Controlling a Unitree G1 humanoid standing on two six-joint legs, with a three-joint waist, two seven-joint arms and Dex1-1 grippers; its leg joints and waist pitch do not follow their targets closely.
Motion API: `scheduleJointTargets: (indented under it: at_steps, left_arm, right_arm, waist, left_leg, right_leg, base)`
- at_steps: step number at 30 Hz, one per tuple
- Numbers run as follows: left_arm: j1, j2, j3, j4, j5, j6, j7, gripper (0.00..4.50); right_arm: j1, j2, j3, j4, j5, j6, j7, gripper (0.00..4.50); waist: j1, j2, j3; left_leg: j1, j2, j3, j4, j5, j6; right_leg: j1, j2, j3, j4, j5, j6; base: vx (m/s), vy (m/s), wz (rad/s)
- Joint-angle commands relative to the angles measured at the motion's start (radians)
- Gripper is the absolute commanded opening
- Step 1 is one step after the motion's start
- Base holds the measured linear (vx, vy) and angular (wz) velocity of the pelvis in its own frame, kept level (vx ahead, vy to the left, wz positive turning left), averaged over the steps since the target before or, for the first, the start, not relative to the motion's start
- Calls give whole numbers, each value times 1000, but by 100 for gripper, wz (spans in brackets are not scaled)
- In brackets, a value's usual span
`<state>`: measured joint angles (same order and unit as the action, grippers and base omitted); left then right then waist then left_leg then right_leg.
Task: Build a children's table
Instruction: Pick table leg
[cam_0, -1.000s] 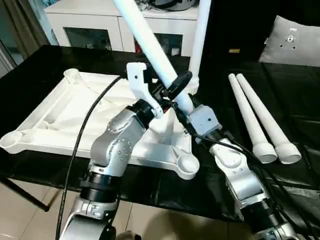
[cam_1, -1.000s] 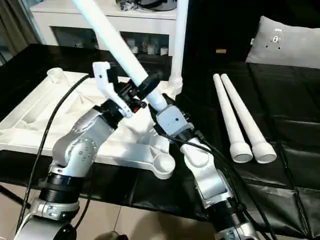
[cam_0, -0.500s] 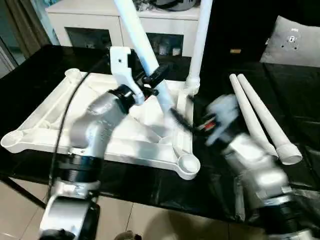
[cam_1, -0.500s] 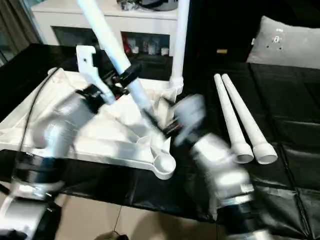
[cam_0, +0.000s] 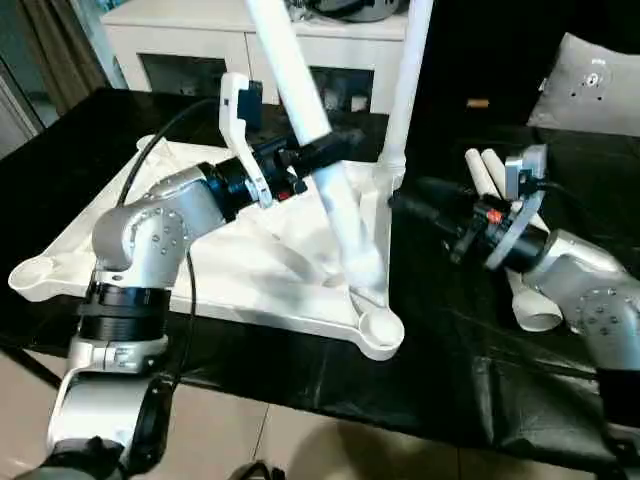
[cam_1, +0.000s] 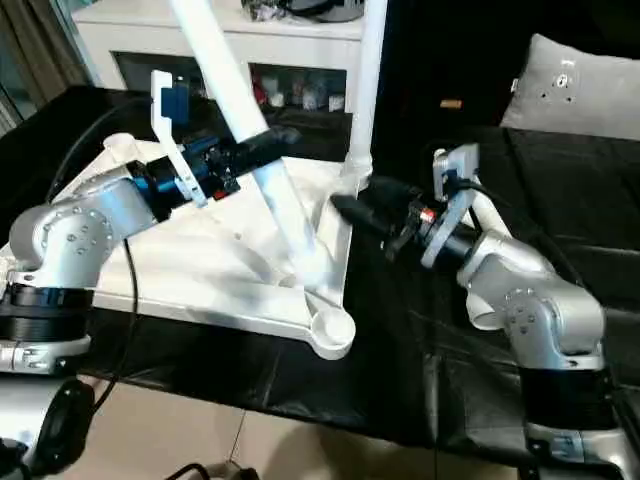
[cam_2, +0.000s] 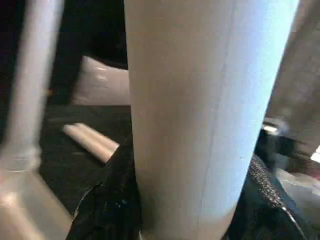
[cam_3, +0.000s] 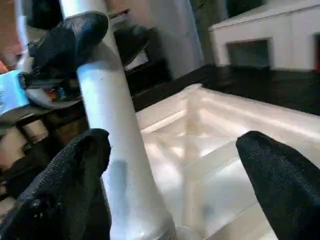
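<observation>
The children's table top (cam_0: 190, 260) lies upside down on the black surface, ribs up. One white leg (cam_0: 405, 90) stands upright in its far right corner socket. My left gripper (cam_0: 320, 155) is shut on a second leg (cam_0: 300, 80), which tilts with its lower end (cam_0: 362, 268) close to the front right socket (cam_0: 380, 328). My right gripper (cam_0: 415, 198) hangs open to the right of that leg, apart from it, fingers (cam_3: 75, 170) spread wide. Two more legs (cam_0: 485, 165) lie on the surface behind my right arm, partly hidden.
A white glass-doored cabinet (cam_0: 190, 50) stands behind the work surface. A grey cushion (cam_0: 600, 80) sits at the back right. The black-covered surface (cam_0: 450, 370) ends close in front of me, with tiled floor (cam_0: 300, 440) below.
My right gripper has let go of the tilted leg, opened wide and drawn back to the right. The left gripper has swung the leg steeper, its lower end nearer the front right socket.
</observation>
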<state>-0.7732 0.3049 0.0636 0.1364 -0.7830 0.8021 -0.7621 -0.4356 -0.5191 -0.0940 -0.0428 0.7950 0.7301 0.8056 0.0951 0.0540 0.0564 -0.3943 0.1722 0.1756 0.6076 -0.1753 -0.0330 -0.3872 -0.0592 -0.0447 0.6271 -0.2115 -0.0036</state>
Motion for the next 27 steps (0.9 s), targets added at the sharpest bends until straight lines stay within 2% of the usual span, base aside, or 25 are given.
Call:
scheduleJointTargets:
  at_steps: [1,5,10,11,16,19,23,24,25,27]
  left_arm:
    - [-38,9,-15,-41,-27,19,-62,179]
    - [-51,20,-57,-71,-45,28,-167,179]
    - [-60,25,-78,-80,-47,27,-214,179]
    - [-75,26,-102,-81,-43,25,-259,179]
    - [-101,29,-143,-79,-29,25,-326,179]
    - [-111,30,-170,-67,3,5,-335,179]
    - [-117,27,-183,-58,21,-7,-341,179]
    - [-119,31,-195,-56,36,-16,-350,179]
    - [-120,31,-199,-55,41,-19,-353,179]
    - [-123,31,-208,-50,57,-30,-354,179]
  right_arm:
    - [-15,-25,7,-46,37,50,56,449]
    - [-10,-45,56,-79,39,74,111,449]
    - [-15,-46,75,-86,42,84,128,449]
    - [-22,-49,96,-95,53,97,166,449]
    - [-30,-81,143,-105,41,106,261,449]
    - [-35,-104,188,-107,-10,83,288,449]
    - [-40,-99,217,-106,-54,60,280,449]
    - [-43,-93,232,-106,-75,48,275,449]
    - [-44,-91,236,-105,-81,45,273,422]
    - [-44,-93,249,-107,-91,38,280,415]
  waist:
    - [6,-19,-71]
    - [13,-20,-71]
    - [13,-21,-70]
    - [14,-19,-71]
    - [21,-20,-71]
    - [23,-22,-71]
    - [20,-24,-71]
    - [19,-27,-71]
    - [20,-25,-71]
    - [20,-24,-71]
  left_leg:
    - [22,44,-15,-60,-121,31]
    - [21,47,-15,-60,-107,30]
    - [21,46,-15,-61,-115,22]
    - [22,46,-15,-61,-116,21]
    - [20,47,-15,-59,-108,25]
    - [19,48,-16,-59,-100,25]
    - [19,48,-16,-59,-103,19]
    - [19,47,-15,-59,-101,20]
    - [19,47,-16,-59,-100,21]
    - [19,48,-16,-59,-98,24]
  right_leg:
    - [46,-76,40,-76,-150,-222]
    - [44,-80,42,-75,-158,-215]
    - [44,-78,42,-78,-186,-205]
    - [43,-78,41,-79,-187,-203]
    - [45,-79,42,-77,-170,-210]
    - [46,-79,42,-74,-163,-209]
    - [46,-80,42,-75,-181,-204]
    - [45,-79,43,-76,-179,-203]
    - [45,-80,43,-76,-179,-203]
    - [46,-80,42,-75,-173,-204]
  base:
    - [0,0,0]
    - [0,0,0]
    - [0,0,0]
    - [0,0,0]
    - [0,0,0]
    - [0,0,0]
    - [0,0,0]
    - [0,0,0]
    - [0,0,0]
    - [0,0,0]
